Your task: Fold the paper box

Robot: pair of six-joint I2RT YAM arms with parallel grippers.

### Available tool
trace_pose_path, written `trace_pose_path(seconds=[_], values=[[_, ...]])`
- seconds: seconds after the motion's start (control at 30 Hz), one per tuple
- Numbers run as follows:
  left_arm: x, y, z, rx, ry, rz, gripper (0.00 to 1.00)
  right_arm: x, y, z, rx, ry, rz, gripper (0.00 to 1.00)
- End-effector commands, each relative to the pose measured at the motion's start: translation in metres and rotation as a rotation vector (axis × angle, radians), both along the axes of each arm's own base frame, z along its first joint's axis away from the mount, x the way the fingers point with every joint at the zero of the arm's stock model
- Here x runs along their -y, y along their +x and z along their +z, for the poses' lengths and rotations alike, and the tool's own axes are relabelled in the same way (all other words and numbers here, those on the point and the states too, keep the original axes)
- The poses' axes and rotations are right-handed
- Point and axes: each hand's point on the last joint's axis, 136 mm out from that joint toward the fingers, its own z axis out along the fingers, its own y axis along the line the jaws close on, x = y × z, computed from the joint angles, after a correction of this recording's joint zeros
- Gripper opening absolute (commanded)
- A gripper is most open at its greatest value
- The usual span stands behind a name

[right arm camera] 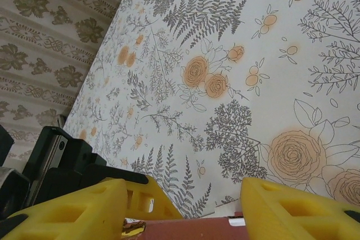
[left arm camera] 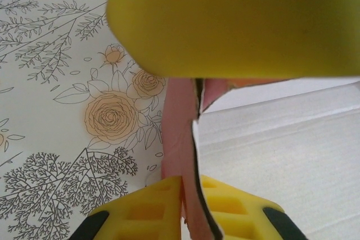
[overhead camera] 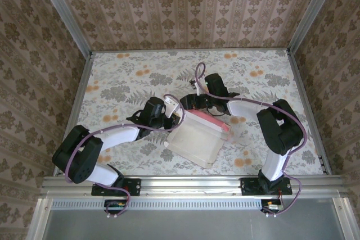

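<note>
Floral tabletop [overhead camera: 129,71], left pincer [left arm camera: 190,186] pinched on paper box [overhead camera: 197,139] flap, right pincer [right arm camera: 185,195] spread wide over its pink edge

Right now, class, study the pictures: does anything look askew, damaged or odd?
The paper box lies turned at a slant to the table edges, half-folded, one pink flap pinched in the left jaws. No tear or spill shows.
</note>
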Motion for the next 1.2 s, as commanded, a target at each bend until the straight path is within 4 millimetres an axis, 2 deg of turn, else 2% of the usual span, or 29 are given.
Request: trace_pose_path(seconds=[0.0, 0.17, 0.27, 0.37, 0.43, 0.57, 0.7, 0.93, 1.17], values=[[0.003, -0.007, 0.005, -0.005, 0.021, -0.037, 0.13, 0.003, -0.005, -0.013, -0.02, -0.026, -0.013, 0.56], [-0.008, -0.002, 0.012, 0.0, 0.054, 0.003, 0.15, 0.005, -0.008, -0.012, -0.016, -0.029, -0.008, 0.56], [-0.014, -0.004, 0.028, -0.002, 0.017, 0.007, 0.19, 0.006, -0.009, -0.01, -0.016, -0.027, -0.009, 0.55], [-0.018, -0.012, 0.044, -0.001, -0.046, -0.017, 0.32, 0.006, -0.01, -0.005, -0.019, -0.01, -0.005, 0.55], [-0.022, -0.02, 0.051, 0.006, -0.084, -0.032, 0.46, 0.005, -0.01, -0.004, -0.019, -0.008, -0.003, 0.55], [-0.038, -0.019, 0.041, 0.004, -0.044, 0.019, 0.5, 0.004, -0.011, -0.002, -0.023, 0.002, 0.006, 0.54], [-0.046, -0.009, 0.027, 0.0, -0.011, 0.059, 0.5, 0.002, -0.011, 0.001, -0.026, 0.015, 0.012, 0.53], [-0.043, 0.015, 0.012, 0.033, -0.024, 0.063, 0.49, 0.002, -0.011, 0.001, -0.04, 0.024, 0.014, 0.52], [-0.033, 0.025, -0.002, 0.032, -0.028, 0.017, 0.5, 0.003, -0.011, 0.001, -0.044, 0.028, 0.016, 0.51]])
